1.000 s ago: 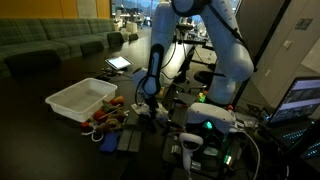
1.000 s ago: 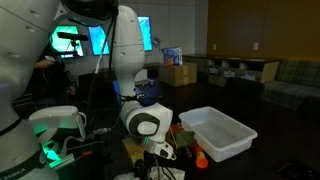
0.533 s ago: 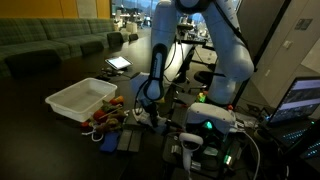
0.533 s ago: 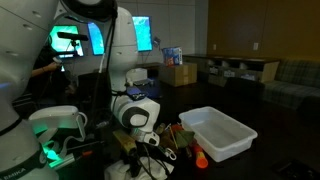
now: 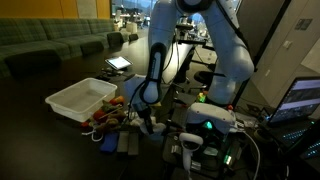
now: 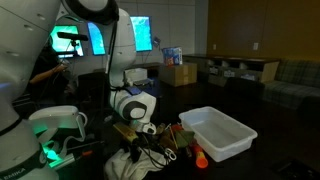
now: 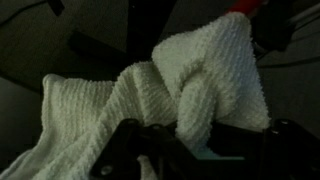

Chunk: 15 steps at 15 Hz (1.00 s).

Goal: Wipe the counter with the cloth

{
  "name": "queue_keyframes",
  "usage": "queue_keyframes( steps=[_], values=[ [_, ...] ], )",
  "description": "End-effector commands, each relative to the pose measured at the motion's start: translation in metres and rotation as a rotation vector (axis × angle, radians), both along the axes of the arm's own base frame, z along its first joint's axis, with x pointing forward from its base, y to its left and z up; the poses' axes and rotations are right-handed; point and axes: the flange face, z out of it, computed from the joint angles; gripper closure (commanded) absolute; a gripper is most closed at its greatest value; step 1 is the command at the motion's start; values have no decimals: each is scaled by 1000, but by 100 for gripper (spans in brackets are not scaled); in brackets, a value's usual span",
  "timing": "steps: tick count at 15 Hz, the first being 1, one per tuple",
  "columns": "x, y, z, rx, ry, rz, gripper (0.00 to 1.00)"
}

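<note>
A white knitted cloth point(image 7: 190, 80) fills the wrist view, bunched up into a thick fold that runs down between the dark fingers of my gripper point(image 7: 195, 142). The gripper is shut on the cloth. In an exterior view the cloth point(image 6: 122, 167) hangs pale and crumpled under the gripper point(image 6: 136, 150), low over the dark counter point(image 6: 255, 165). In an exterior view the gripper point(image 5: 145, 120) points down beside a clutter of small objects, and the cloth is hard to make out there.
A white plastic bin point(image 5: 82, 98) point(image 6: 218, 130) stands on the counter. Small colourful objects point(image 5: 106, 118) lie next to it, with an orange one point(image 6: 200, 155) by the bin. Electronics and cables point(image 5: 205, 135) crowd the area near the arm's base. Cardboard boxes point(image 6: 180, 73) sit behind.
The arm has stayed at about the same height and shifted sideways over the counter. The cloth now shows bunched under the gripper in an exterior view, where earlier less of it showed.
</note>
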Motion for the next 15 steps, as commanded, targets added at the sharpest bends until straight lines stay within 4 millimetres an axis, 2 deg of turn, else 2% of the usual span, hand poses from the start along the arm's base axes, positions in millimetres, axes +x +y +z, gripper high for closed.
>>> queue_keyframes(
  steps=[1,11,15],
  values=[
    [14,34,-4,66,-2,-33,99],
    [50,112,-11,186,-35,-181,98],
    [66,147,3,259,-122,-203,98]
  ],
)
